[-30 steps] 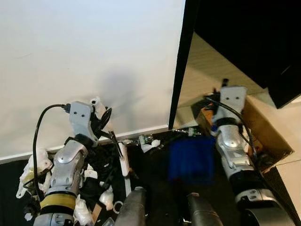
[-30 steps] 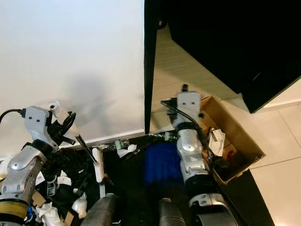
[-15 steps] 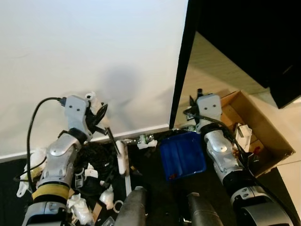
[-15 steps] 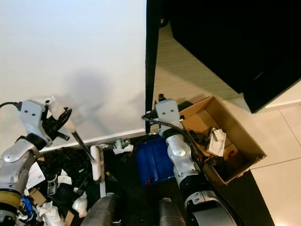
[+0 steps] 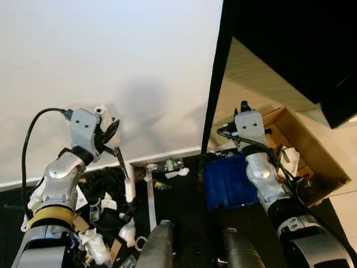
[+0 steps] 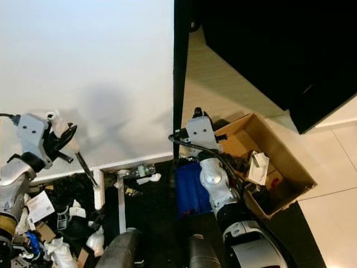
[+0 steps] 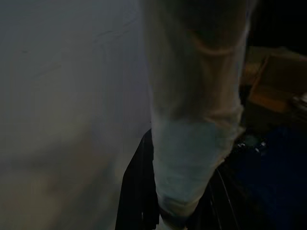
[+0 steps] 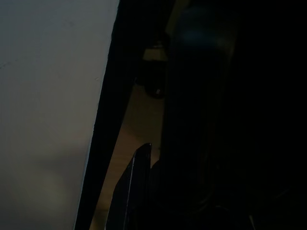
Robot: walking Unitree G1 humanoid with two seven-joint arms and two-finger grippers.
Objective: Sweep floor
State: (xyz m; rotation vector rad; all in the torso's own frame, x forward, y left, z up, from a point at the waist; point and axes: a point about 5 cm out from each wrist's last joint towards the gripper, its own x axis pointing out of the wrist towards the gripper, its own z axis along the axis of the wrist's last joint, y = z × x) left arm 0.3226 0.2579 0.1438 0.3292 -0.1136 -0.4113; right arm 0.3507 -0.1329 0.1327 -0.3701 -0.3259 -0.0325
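the left gripper is clenched on the pale handle of a small broom, whose white head rests on the dark floor just below the white wall. the right gripper holds a blue dustpan, set down on the floor just right of the wall's black edge; whether its jaws are fully closed on the handle cannot be told, since the right wrist view is too dark.

litter, white scraps and paper, lies heaped on the floor under the left arm, with a few bits along the skirting between broom and pan. a cardboard box with rubbish in it stands just beside the right arm.

judging from this, the sweep is partway. the risks: the broom head stands well apart from the pan, so a short stroke would strand scraps between them, a hard one would scatter them past it. the pan's lip may not sit flat, letting bits slide under.
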